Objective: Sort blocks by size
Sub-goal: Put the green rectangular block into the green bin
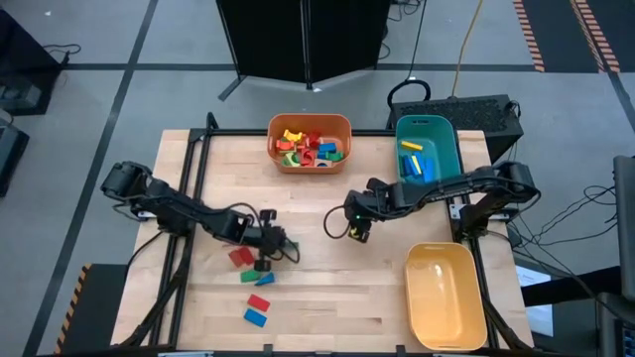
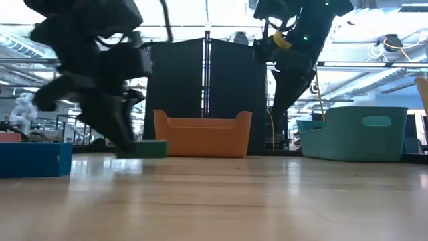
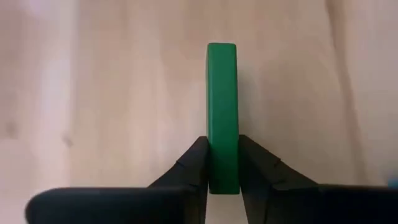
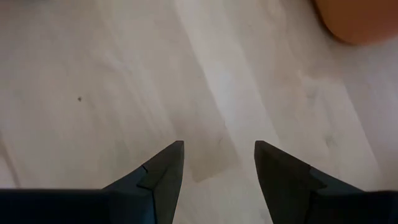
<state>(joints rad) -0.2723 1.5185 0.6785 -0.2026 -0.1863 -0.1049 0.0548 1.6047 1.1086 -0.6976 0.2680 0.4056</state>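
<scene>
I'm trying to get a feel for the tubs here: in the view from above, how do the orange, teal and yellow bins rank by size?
1. Yellow bin, looks largest.
2 and 3. Orange bin and teal bin: too alike to rank, and the right arm covers part of the teal one's near end.

All sit on one table, so camera distance barely matters.

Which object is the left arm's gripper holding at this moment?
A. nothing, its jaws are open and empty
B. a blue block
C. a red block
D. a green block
D. In the left wrist view the jaws of the left gripper are closed on both sides of a green block, above the bare wooden table.
</scene>
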